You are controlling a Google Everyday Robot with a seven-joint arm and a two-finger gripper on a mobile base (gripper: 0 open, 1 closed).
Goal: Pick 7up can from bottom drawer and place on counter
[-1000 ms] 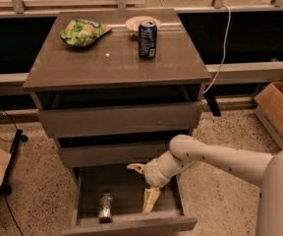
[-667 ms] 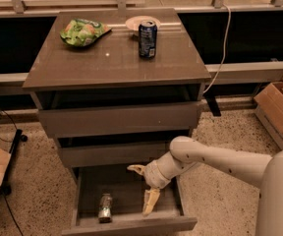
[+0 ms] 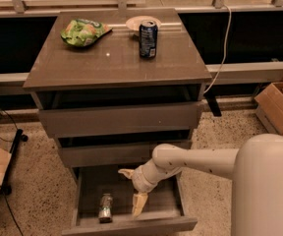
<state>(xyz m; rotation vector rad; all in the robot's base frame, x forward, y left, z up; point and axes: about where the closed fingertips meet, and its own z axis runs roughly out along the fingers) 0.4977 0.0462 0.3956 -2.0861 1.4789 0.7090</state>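
The 7up can (image 3: 105, 208) lies on its side in the front left of the open bottom drawer (image 3: 131, 226). My gripper (image 3: 132, 190) hangs over the drawer's middle, to the right of the can and apart from it. Its fingers are spread, one pointing left (image 3: 126, 172) and one pointing down (image 3: 139, 204), with nothing between them. The counter (image 3: 112, 63) is the glossy top of the cabinet above.
On the counter stand a dark blue can (image 3: 148, 39), a green chip bag (image 3: 83, 31) and a white bowl (image 3: 142, 22). A cardboard box (image 3: 280, 107) sits on the floor at right. Cables and a dark stand (image 3: 11, 156) lie at left.
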